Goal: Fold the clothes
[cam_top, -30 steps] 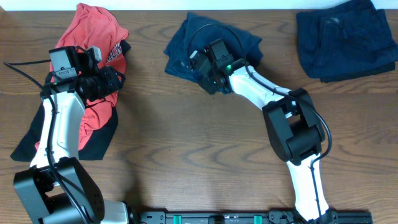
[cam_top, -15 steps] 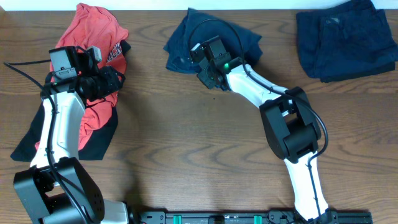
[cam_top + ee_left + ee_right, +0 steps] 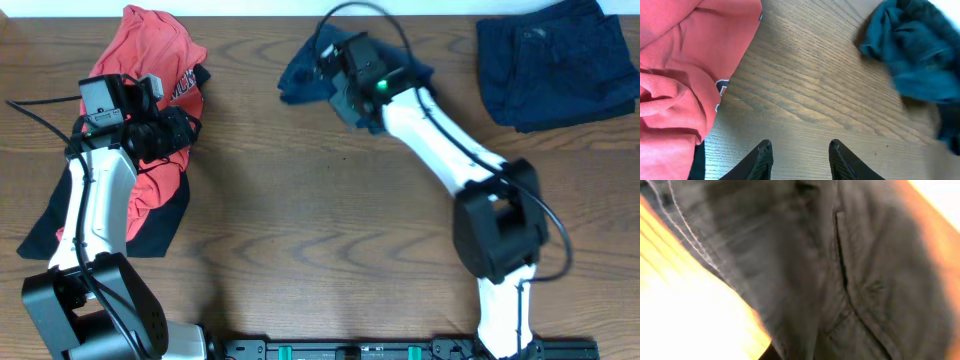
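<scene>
Two states: my left pincer apart above wood-grain table; right pincer buried in crumpled navy cloth, gripping it.

Right under the left gripper and running on ahead of it: brown wood-grain worktop, grain slanting off to the right. Well behind that gripper, along the near edge: a black rail with green clips. Far ahead, past the worktop's edge: a pale strip.
</scene>
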